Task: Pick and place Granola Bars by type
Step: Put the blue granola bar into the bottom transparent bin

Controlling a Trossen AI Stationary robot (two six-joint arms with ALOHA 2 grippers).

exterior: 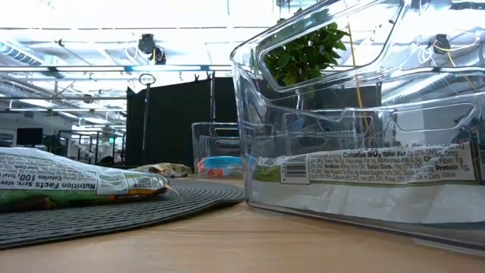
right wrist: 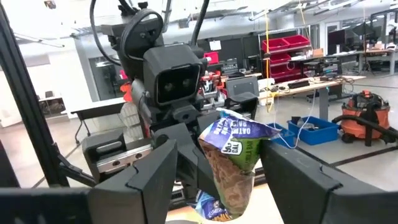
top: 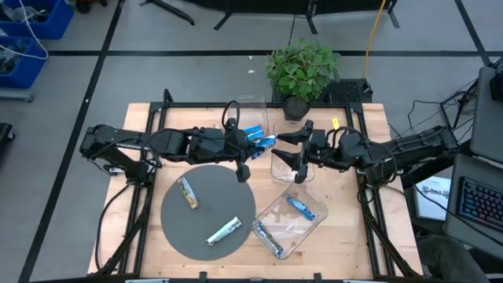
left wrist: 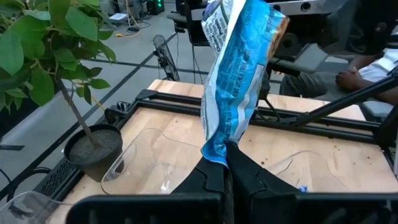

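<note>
My left gripper (top: 255, 141) is over the table's middle, shut on a blue-wrapped granola bar (top: 266, 141). My right gripper (top: 292, 151) faces it, open. In the right wrist view the bar (right wrist: 233, 165) stands between the right fingers, and I see no touch. A tan bar (top: 187, 191) and a silvery-white bar (top: 224, 230) lie flat on the round grey mat (top: 208, 212). A blue bar (top: 300, 206) and a second bar (top: 269, 238) lie in the near clear bin (top: 314, 224). Blue wrappers (top: 251, 130) show by the far bin (top: 251, 106). My left gripper (left wrist: 227, 168) pinches the blue bar by the crimped end of its wrapper (left wrist: 214, 154) between the two fingers. The fingers come level from the table's left. The bar is lifted clear and sticks out past the fingertips toward the right gripper.
A third clear bin (top: 277, 167) stands under my right gripper. A potted plant (top: 302, 67) stands at the far edge, just behind both grippers. In the low view the near bin's wall (exterior: 364, 114) fills the right half. Bare wood lies along the table's left side.
</note>
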